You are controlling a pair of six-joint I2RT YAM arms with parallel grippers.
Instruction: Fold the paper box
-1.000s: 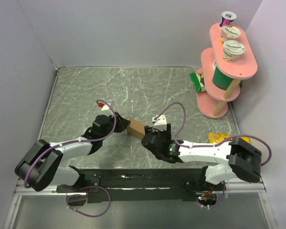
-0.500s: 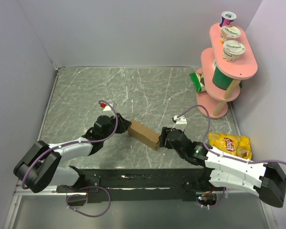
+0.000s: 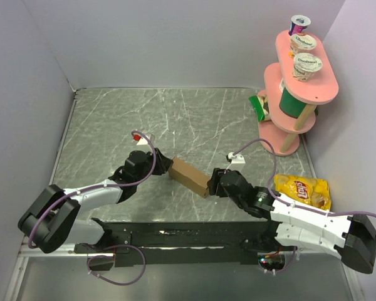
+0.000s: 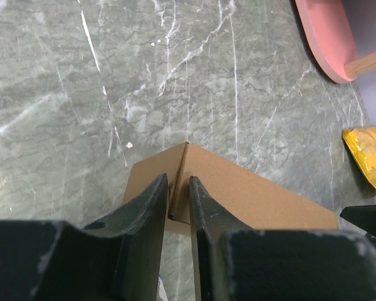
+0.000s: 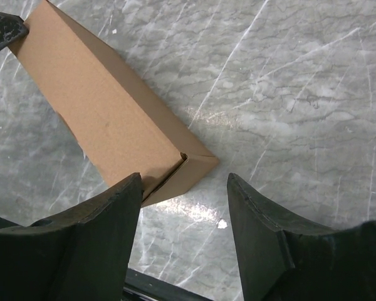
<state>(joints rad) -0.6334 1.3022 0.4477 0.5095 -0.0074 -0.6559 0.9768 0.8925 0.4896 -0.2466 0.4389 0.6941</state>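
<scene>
The paper box (image 3: pixel 189 176) is a plain brown cardboard box, folded into a long closed shape, lying on the marble table between the arms. My left gripper (image 3: pixel 167 168) is at its left end, and in the left wrist view (image 4: pixel 179 188) its fingers are shut on a thin edge of the box (image 4: pixel 238 191). My right gripper (image 3: pixel 210 183) is at the box's right end. In the right wrist view (image 5: pixel 183 188) it is open, its left finger (image 5: pixel 106 213) beside the box's corner (image 5: pixel 113 113), nothing between the jaws.
A pink three-tier stand (image 3: pixel 297 81) with yogurt cups and a green can stands at the back right. A yellow chip bag (image 3: pixel 302 190) lies behind my right arm. A green packet (image 3: pixel 259 106) leans at the stand's foot. Grey walls close in the table.
The right arm swung from over the box to its right end, uncovering the whole box. In the last half second both arms hardly moved. The left gripper stayed on the box's left end.
</scene>
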